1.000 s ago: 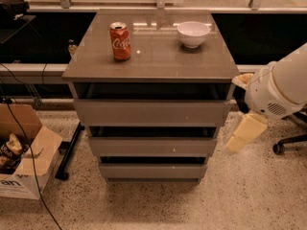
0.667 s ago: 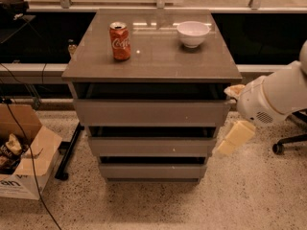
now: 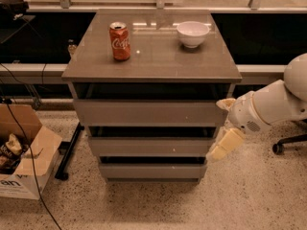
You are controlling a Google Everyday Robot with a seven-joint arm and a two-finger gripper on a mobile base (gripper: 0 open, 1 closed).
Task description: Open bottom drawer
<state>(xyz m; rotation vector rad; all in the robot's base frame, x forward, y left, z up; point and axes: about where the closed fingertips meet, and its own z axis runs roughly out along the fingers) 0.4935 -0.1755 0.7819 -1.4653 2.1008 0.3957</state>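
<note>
The bottom drawer (image 3: 152, 170) is the lowest, slimmest grey-brown front of three in the cabinet, set back under the middle drawer (image 3: 149, 146) and the tall top drawer (image 3: 151, 112). Its front sits flush in line with the stepped stack. My gripper (image 3: 221, 145) hangs at the cabinet's right edge, level with the middle drawer, its cream fingers pointing down and left. It is above and to the right of the bottom drawer's right end and holds nothing that I can see.
A Coca-Cola can (image 3: 120, 41) and a white bowl (image 3: 193, 33) stand on the cabinet top (image 3: 158, 61). An open cardboard box (image 3: 21, 159) sits on the floor at the left with cables. An office chair base (image 3: 288, 145) is at the right.
My arm has moved left and down, bringing the gripper from beside the cabinet to its right edge near the middle drawer. The drawers have not moved.
</note>
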